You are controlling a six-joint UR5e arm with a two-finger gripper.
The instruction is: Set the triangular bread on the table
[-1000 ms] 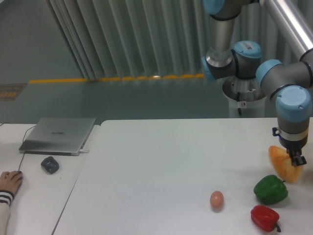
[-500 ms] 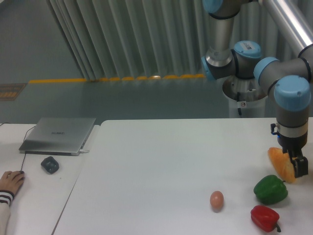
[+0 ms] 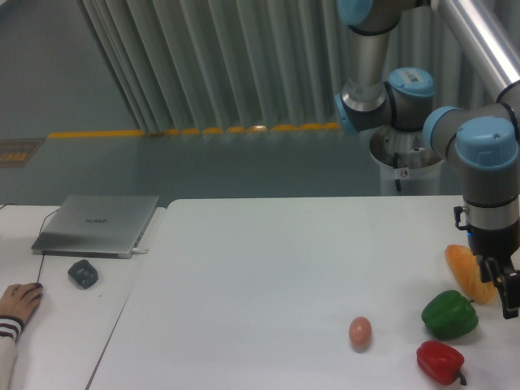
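The triangular bread [image 3: 465, 271] sits at the far right side of the white bench [image 3: 268, 268], a golden orange wedge partly hidden behind the arm's lower end. It rests on the bench surface. The gripper [image 3: 505, 291] hangs at the right edge of the picture, directly beside and overlapping the bread's right side; its dark fingers [image 3: 509, 294] are partly cut off by the frame, so I cannot tell whether they are spread or pressed together, but they are not pinching the bread.

Just below the bread lies a green bell pepper [image 3: 449, 315], and a red bell pepper [image 3: 439, 361] lies near the bench's front edge beneath that. A small tan egg [image 3: 360, 331] stands to the left of the peppers.

On the smaller desk [image 3: 57, 325] at left are a closed grey laptop [image 3: 97, 224], a dark mouse [image 3: 83, 273], and a person's hand [image 3: 16, 301].
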